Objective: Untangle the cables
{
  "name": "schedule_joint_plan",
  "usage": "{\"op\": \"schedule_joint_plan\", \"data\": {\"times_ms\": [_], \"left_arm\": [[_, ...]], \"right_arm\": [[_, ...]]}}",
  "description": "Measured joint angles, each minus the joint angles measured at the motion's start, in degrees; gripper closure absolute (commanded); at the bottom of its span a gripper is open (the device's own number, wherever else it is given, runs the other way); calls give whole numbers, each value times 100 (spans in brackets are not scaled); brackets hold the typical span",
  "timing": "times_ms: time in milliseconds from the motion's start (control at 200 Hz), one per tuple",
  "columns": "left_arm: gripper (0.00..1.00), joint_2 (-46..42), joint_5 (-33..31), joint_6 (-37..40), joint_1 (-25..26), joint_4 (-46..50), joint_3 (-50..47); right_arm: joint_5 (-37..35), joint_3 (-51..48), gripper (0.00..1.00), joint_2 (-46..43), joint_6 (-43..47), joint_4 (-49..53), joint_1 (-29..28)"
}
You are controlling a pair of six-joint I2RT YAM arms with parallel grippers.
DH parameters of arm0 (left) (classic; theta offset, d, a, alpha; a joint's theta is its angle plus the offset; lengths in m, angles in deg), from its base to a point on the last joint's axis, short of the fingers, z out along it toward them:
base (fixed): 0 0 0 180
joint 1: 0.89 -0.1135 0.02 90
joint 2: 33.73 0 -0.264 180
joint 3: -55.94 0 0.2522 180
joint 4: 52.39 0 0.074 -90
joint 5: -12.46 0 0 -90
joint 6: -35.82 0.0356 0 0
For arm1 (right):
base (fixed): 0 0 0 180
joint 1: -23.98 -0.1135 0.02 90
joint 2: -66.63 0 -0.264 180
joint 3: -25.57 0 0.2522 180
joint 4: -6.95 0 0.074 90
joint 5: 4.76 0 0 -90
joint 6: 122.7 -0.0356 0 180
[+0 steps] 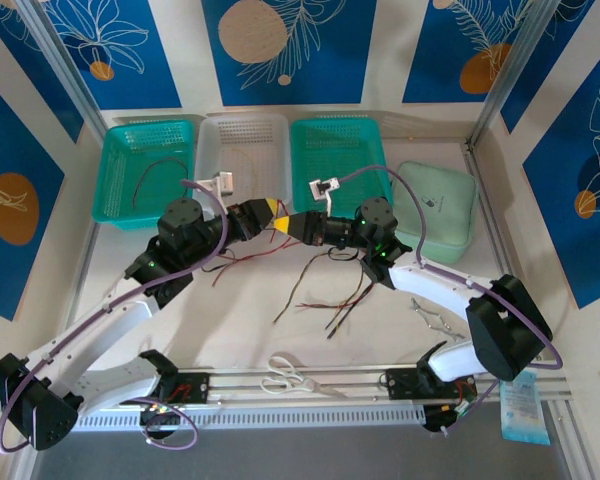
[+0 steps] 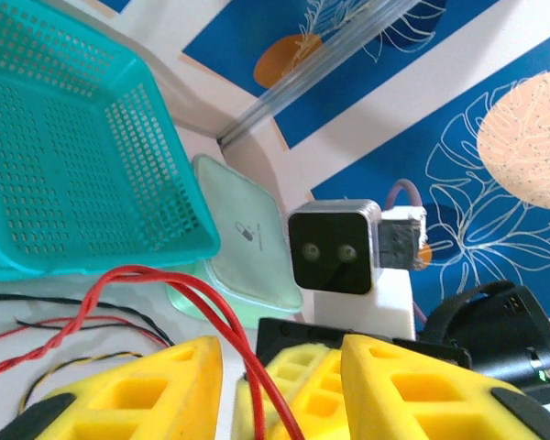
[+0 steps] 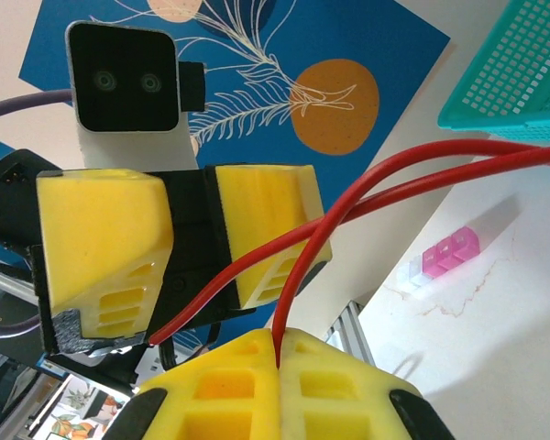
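Just in front of the white basket point(image 1: 242, 155), the two grippers meet tip to tip above the table. The right gripper point(image 3: 277, 362) has its jaws pressed together on a red cable point(image 3: 412, 179), which rises from the seam between its yellow pads and loops away in two strands; the left gripper point(image 2: 280, 371) stands with jaws apart, the red cable running loose through the gap, the right gripper's yellow tip sitting in that same gap. The other cables point(image 1: 325, 290), red, black and tan, lie tangled on the table, nearer the arm bases than the white basket and a little to its right; one dark cable point(image 1: 152, 172) lies inside the teal basket point(image 1: 108, 180) just beside the white basket's left wall.
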Motion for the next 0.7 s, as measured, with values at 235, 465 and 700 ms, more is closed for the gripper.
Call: {"op": "schedule_joint_plan", "data": {"times_ms": [235,465,700], "left_arm": [[67,0,258,9,0,229,13],[67,0,341,44,0,498,48],[100,0,391,131,-4,623,61]], "right_arm": [[0,0,100,-4,42,48,9],[2,2,100,-4,44,107,20],[22,2,100,-4,66,175,20]]}}
